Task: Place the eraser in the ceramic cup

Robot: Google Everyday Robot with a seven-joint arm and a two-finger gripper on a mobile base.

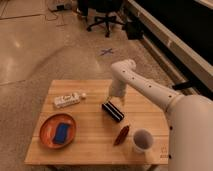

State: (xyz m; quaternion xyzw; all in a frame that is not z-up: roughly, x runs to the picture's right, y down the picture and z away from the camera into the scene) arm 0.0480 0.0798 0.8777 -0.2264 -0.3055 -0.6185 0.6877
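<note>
The eraser (113, 111), a long black block with pale stripes, lies flat on the wooden table (95, 145) near its middle. The white ceramic cup (142, 140) stands upright at the front right, a hand's width from the eraser. My gripper (114, 98) hangs from the white arm, pointing down just above the eraser's far end.
A dark red boat-shaped object (121, 135) lies between eraser and cup. An orange-brown plate (47, 136) holding a small blue block (62, 133) sits front left. A white bottle (67, 100) lies at back left. Office chair and cables stand on the floor beyond.
</note>
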